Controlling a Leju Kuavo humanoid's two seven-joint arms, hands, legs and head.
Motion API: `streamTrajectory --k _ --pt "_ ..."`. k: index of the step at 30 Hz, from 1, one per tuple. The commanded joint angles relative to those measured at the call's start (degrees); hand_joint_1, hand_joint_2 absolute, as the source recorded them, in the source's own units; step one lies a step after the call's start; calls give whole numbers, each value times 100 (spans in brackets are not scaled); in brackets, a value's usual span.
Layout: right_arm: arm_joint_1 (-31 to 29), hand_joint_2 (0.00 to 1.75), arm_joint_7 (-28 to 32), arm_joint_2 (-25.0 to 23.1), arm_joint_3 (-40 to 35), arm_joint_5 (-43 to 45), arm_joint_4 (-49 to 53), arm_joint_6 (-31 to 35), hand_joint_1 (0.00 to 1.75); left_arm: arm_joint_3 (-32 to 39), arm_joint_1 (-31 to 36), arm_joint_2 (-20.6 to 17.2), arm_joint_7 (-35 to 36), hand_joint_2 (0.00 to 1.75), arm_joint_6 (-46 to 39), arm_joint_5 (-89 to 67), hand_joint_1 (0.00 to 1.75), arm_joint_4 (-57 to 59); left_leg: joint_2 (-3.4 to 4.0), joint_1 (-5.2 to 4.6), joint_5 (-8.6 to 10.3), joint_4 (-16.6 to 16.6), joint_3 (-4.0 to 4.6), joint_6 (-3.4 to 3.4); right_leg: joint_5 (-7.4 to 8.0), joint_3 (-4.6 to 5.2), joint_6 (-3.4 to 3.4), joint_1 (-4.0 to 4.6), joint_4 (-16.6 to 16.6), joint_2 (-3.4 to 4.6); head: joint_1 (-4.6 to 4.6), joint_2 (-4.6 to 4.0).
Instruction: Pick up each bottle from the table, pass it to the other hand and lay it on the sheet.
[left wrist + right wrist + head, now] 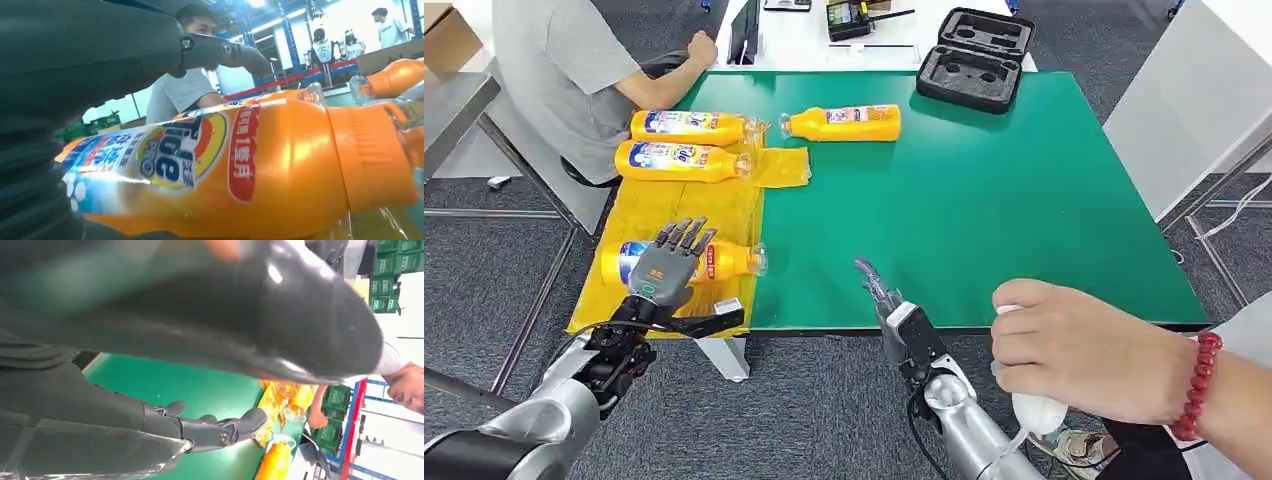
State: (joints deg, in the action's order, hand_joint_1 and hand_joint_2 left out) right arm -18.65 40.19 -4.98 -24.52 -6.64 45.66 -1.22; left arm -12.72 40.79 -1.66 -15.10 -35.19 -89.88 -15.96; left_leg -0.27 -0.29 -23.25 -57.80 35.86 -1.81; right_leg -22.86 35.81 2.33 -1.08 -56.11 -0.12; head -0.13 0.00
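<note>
Our left hand (667, 264) hangs over the nearest bottle (724, 261), fingers (686, 234) spread and gripping nothing; we judge it has just laid this bottle down or is about to lift away. The left wrist view shows the bottle (240, 165) lying on its side just beside the palm, cap away from the wrist. Our right hand (886, 300) waits at the near desk edge, fingers (225, 427) loosely extended and empty, probably ready for the next pickup. Two more bottles (686, 145) lie side by side on the yellow sheet (729, 205), while a fourth bottle (844, 122) rests on the bare green desk (984, 200) just past the sheet, likely next. A seated person (574, 70) leans at the far left corner, an open black case (977, 58) sits at the far edge, and another person's hand (1074, 350) holds a white object near our right arm. Grey carpet surrounds us.
</note>
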Motion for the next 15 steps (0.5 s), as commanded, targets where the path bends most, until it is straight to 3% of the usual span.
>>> streamTrajectory --k 1,12,15 --pt "-157 0 -19 21 -151 -2 -198 -10 0 -301 199 -23 37 175 -67 -11 0 284 5 9 -13 0 -26 11 -11 -27 -11 9 2 3 0 0" --pt "-179 0 -19 5 -114 -19 -311 35 0 -184 194 84 75 175 -425 67 0 195 2 11 -16 -4 -28 11 -13 -31 -11 12 2 0 0 0" --pt "-143 0 -19 16 -90 -33 -290 61 0 -33 34 121 -21 175 -481 219 0 -309 -3 10 -14 -2 -28 11 -14 -32 -11 11 2 -4 0 0"
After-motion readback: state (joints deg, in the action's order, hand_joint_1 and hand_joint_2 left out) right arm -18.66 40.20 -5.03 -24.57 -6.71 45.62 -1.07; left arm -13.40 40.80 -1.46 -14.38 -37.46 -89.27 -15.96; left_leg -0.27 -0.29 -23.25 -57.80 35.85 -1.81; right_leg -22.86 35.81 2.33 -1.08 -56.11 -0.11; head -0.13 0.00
